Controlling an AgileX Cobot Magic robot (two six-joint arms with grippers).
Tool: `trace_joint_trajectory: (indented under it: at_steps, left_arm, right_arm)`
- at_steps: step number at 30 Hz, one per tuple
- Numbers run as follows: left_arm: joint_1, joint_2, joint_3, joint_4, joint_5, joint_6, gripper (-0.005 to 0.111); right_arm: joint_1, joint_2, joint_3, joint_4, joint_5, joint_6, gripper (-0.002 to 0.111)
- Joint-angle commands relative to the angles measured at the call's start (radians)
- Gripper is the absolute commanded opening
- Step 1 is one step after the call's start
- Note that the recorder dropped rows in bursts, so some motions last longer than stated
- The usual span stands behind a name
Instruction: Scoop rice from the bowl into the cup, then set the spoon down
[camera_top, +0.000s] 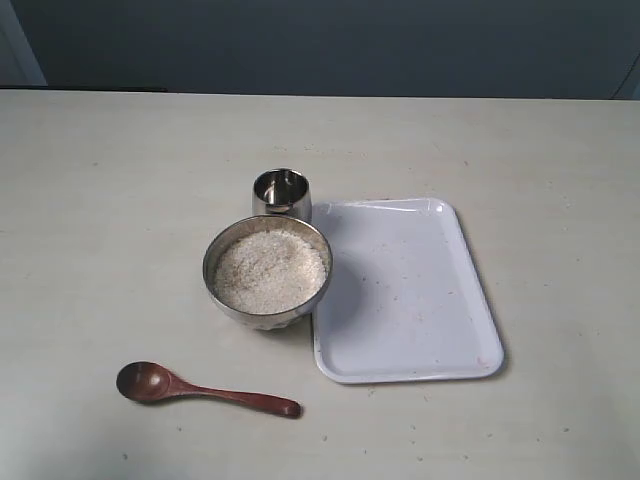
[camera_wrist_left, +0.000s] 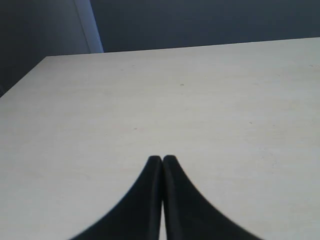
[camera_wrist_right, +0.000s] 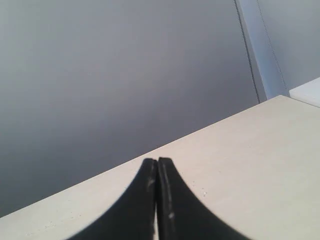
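The wide steel bowl stands mid-table, filled with white rice. Just behind it, touching or nearly so, is the small steel cup; I cannot tell what is inside it. The dark wooden spoon lies flat on the table in front of the bowl, its round end to the left. Neither arm shows in the exterior view. My left gripper is shut with nothing in it, over bare table. My right gripper is shut and empty too, near the table's edge.
A white rectangular tray lies right beside the bowl and the cup, on their right. The pale table ends at a dark wall behind.
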Motion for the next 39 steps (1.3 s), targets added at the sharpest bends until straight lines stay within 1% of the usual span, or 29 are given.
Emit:
trace_joint_trajectory:
  at_steps: [1, 12, 16, 19, 23, 25, 27, 31, 34, 36, 37, 39]
  left_arm:
    - [-0.002, 0.001, -0.008, 0.001, -0.015, -0.006, 0.001]
    - [-0.002, 0.001, -0.008, 0.001, -0.017, -0.006, 0.001]
    - [-0.002, 0.001, -0.008, 0.001, -0.017, -0.006, 0.001]
    - [-0.002, 0.001, -0.008, 0.001, -0.017, -0.006, 0.001]
    - [-0.002, 0.001, -0.008, 0.001, -0.017, -0.006, 0.001]
    - [-0.002, 0.001, -0.008, 0.001, -0.017, -0.006, 0.001]
    - [-0.002, 0.001, -0.008, 0.001, -0.017, -0.006, 0.001]
    - [-0.002, 0.001, -0.008, 0.001, -0.017, -0.006, 0.001]
    - [-0.002, 0.001, -0.008, 0.001, -0.017, -0.006, 0.001]
    - [-0.002, 0.001, -0.008, 0.001, -0.015, -0.006, 0.001]
    - [-0.002, 0.001, -0.008, 0.001, -0.015, -0.006, 0.001]
    - [-0.002, 0.001, -0.008, 0.001, -0.015, -0.006, 0.001]
  right_arm:
    - [-0.004, -0.005, 0.002, -0.004, -0.005, 0.000, -0.001]
    - [-0.004, -0.005, 0.002, 0.003, -0.008, 0.000, -0.001]
    - [-0.004, -0.005, 0.002, 0.031, -0.088, 0.002, -0.001]
    - [-0.004, -0.005, 0.002, 0.164, -0.190, 0.002, -0.001]
    - [-0.004, -0.005, 0.002, 0.446, -0.391, 0.006, -0.001]
    - [-0.004, -0.005, 0.002, 0.553, -0.438, 0.009, -0.001]
    - [-0.004, -0.005, 0.002, 0.607, -0.469, 0.069, -0.001]
    - [-0.004, -0.005, 0.002, 0.604, -0.534, 0.173, -0.001]
    - [-0.004, -0.005, 0.002, 0.592, -0.632, 0.243, -0.001]
    - [-0.004, -0.005, 0.002, 0.504, -0.711, 0.181, -0.001]
    - [-0.004, -0.005, 0.002, 0.455, -0.716, 0.122, -0.001]
    - [-0.004, -0.005, -0.050, 0.327, -0.642, -0.011, -0.001]
